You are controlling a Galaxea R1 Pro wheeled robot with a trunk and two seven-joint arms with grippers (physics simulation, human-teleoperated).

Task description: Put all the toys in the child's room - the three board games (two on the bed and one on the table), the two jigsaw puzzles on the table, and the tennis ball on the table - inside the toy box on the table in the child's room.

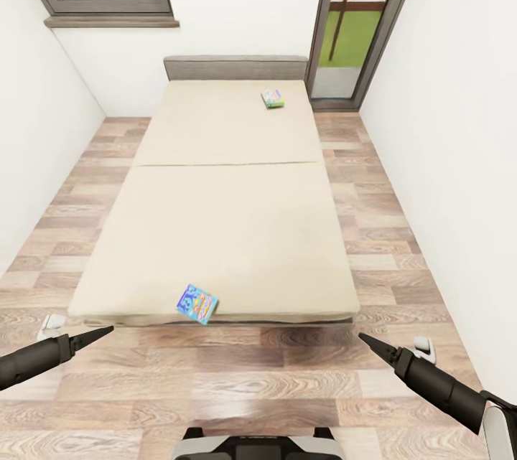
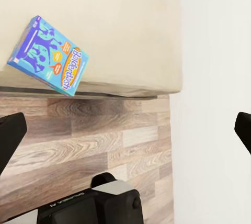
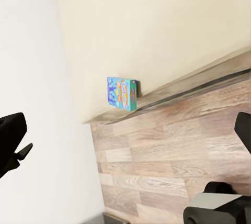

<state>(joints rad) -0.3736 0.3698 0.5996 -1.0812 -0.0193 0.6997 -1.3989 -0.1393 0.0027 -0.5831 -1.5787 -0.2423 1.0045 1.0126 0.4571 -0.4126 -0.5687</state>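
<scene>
Both pincers are spread wide and hold nothing. In the head view the left pincer and right pincer hang over the wood floor, short of the bed; each wrist view shows its two dark fingers far apart at the picture's edges with bare air between.

The blue box lies on the sheet at the bed's near edge, one corner poking out past it. It sits ahead of both pincers and between them, somewhat nearer the left one. The white-and-green box is far beyond either pincer, up near the headboard on the right pincer's side.

Handling, as a judgement: the blue box looks like thin printed cardboard, so light, stiff and fairly slick, and liable to skid on the sheet if nudged flat-on. The mattress will give under it, so pressing down to pinch would sink it. The overhanging corner looks the best place to take hold, with one finger above and one below across the thin dimension; the left wrist view shows that side wall clearly.

Writing: the blue box carries a slanted title that reads "Balderdash". The right wrist view shows the same box too small to read. The far box's print is illegible
</scene>
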